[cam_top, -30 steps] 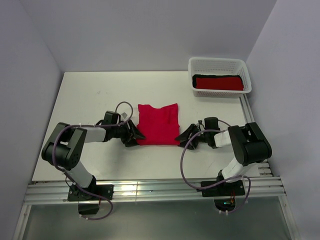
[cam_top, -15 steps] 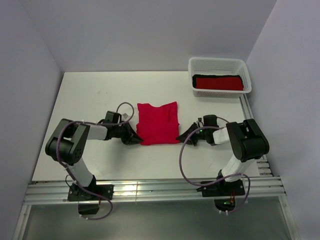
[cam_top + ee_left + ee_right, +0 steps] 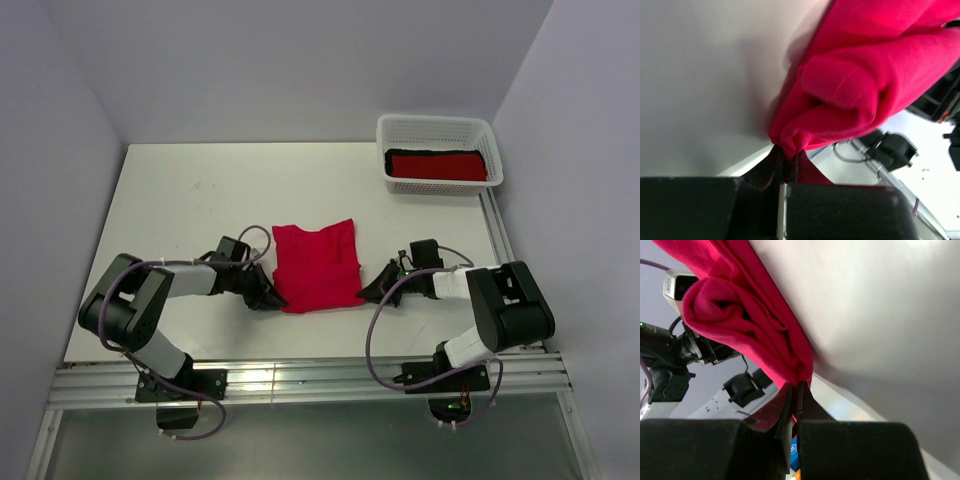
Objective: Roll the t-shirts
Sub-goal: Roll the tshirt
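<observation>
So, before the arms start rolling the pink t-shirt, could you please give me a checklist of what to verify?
1. Left gripper shut on the pink t-shirt at its near left corner: ok.
2. Right gripper shut on the near right corner: ok.
3. Cloth caught between the fingers in both wrist views: ok.
4. Far part of the shirt lying flat on the table: ok.
5. Near hem gathered evenly from side to side: cannot tell.
6. Basket well apart from the shirt: ok.
</observation>
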Controlling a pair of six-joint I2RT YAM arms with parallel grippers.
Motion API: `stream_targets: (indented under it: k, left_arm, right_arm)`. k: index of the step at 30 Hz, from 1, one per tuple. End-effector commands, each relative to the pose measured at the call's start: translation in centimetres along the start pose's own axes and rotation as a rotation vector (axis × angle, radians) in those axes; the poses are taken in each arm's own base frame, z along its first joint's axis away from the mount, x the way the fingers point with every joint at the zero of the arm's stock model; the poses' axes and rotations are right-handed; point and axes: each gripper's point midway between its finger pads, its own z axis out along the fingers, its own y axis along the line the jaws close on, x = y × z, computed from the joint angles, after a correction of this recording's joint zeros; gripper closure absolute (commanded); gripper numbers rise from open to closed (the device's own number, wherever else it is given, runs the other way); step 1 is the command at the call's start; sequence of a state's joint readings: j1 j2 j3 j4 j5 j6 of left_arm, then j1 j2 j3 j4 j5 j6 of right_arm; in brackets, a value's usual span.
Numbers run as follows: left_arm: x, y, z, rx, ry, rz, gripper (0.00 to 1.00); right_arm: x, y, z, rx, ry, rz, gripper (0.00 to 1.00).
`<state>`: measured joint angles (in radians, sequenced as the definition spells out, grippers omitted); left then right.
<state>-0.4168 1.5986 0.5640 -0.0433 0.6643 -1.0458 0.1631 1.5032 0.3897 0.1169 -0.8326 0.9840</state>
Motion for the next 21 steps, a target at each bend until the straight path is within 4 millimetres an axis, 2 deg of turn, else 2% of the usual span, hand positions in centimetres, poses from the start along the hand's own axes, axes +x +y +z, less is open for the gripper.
stream_targets:
  k: [1, 6, 8, 14, 16, 17, 18, 19, 21]
  left_arm:
    - [3.6, 2.3, 0.2, -0.101, 0.058, -0.119, 1.0]
    - [7.4, 2.5, -0.1, -0.118, 0.094, -0.135, 1.0]
    - [8.5, 2.3, -0.4, -0.119, 0.109, -0.167, 1.0]
    - [10.0, 1.1, -2.1, -0.07, 0.118, -0.261, 1.0]
    - [10.4, 0.7, -2.3, -0.044, 0.135, -0.311, 0.99]
    - [10.4, 0.6, -2.4, -0.038, 0.14, -0.334, 1.0]
    - [10.5, 0.4, -2.4, -0.011, 0.141, -0.341, 1.0]
    - [10.4, 0.1, -2.4, -0.002, 0.144, -0.388, 1.0]
    - [10.5, -0.3, -2.5, 0.039, 0.155, -0.415, 1.0]
  right_arm:
    - [3.7, -2.4, -1.2, 0.062, 0.095, 0.092, 1.0]
    - [6.9, -4.6, -2.7, 0.114, 0.146, 0.153, 1.0]
    - [7.8, -4.8, -3.1, 0.121, 0.161, 0.165, 1.0]
    - [10.1, -5.9, -5.2, 0.243, 0.206, 0.317, 1.0]
    - [9.9, -5.7, -5.5, 0.297, 0.218, 0.347, 1.0]
    - [10.6, -6.2, -6.2, 0.368, 0.242, 0.399, 1.0]
    - [10.0, -5.7, -6.4, 0.422, 0.249, 0.42, 1.0]
    - [9.7, -6.4, -6.9, 0.498, 0.246, 0.4, 1.0]
    - [9.5, -5.8, -7.9, 0.612, 0.304, 0.446, 1.0]
